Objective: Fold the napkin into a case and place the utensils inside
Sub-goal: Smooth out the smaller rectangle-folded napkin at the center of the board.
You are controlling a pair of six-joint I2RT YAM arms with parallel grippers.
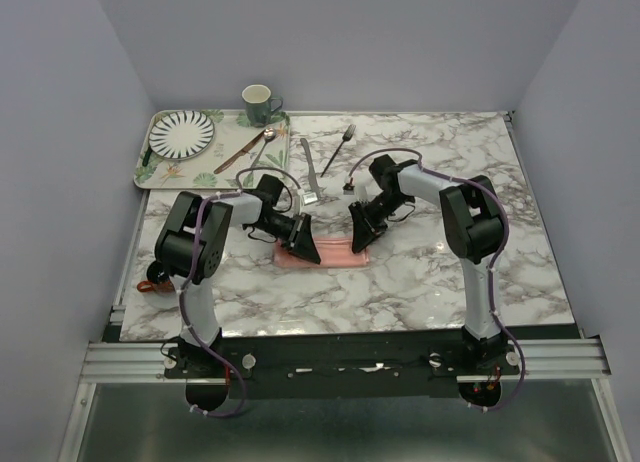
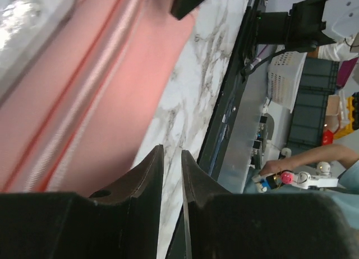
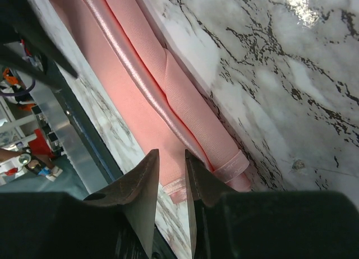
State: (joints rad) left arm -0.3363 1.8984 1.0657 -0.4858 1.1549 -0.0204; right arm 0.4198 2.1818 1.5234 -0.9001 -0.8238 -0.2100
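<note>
Left hand at folded napkin, tray holding plate, spoon

Bright, even light from above; only soft shadows.
White glare shines on the marble table in both wrist views. The black fingers up close look blurry, and the pink napkin looks fuzzy too.

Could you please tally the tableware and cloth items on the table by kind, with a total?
Utensils: 4 (fork, knife, spoon, brown-handled utensil)
Plate: 1
Mugs: 2
Tray: 1
Napkin: 1
Total: 9
</note>
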